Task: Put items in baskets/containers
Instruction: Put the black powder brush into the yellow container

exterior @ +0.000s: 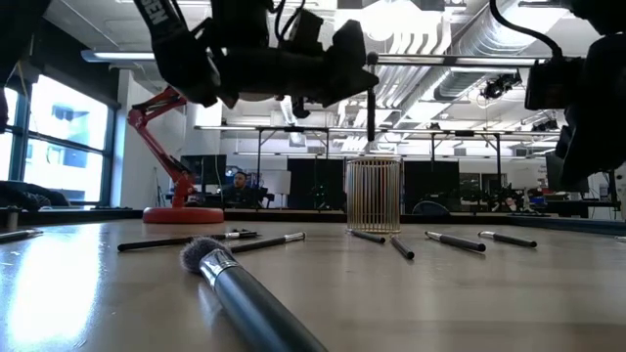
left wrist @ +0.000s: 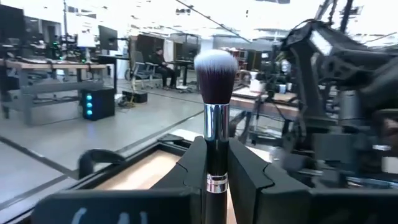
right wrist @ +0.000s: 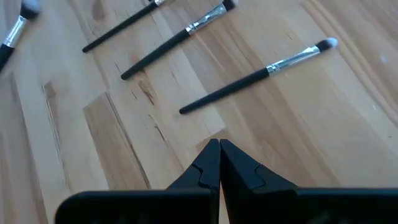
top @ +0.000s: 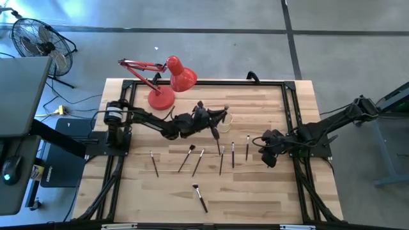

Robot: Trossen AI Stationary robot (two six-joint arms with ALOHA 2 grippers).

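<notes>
My left gripper [left wrist: 216,149] reaches from the table's left to the middle of the far half and is shut on a black-handled brush [left wrist: 216,74] with a silver ferrule and a white-tipped tuft. In the low view the brush hangs over a small gold wire basket, which stands on the table [top: 229,118]. Several thin dark brushes [top: 222,160] lie flat on the wood in front of the basket. My right gripper [right wrist: 219,149] is shut on nothing and hovers over the table's right side [top: 268,158]. My left gripper pinches the brush's black handle just below the ferrule [left wrist: 216,177] between its two fingers [left wrist: 193,171]. The fingers come about level from the table's left and lie across the brush. The brush stands upright and lifted clear, tuft up, its handle end [exterior: 372,137] down near the basket's rim.
A red desk lamp [top: 167,80] stands at the far left of the table on its round base [top: 161,98]. One thicker brush [exterior: 245,293] lies near the front edge [top: 200,198]. A dark frame [top: 287,89] borders the tabletop. A person sits far off in the room behind.
</notes>
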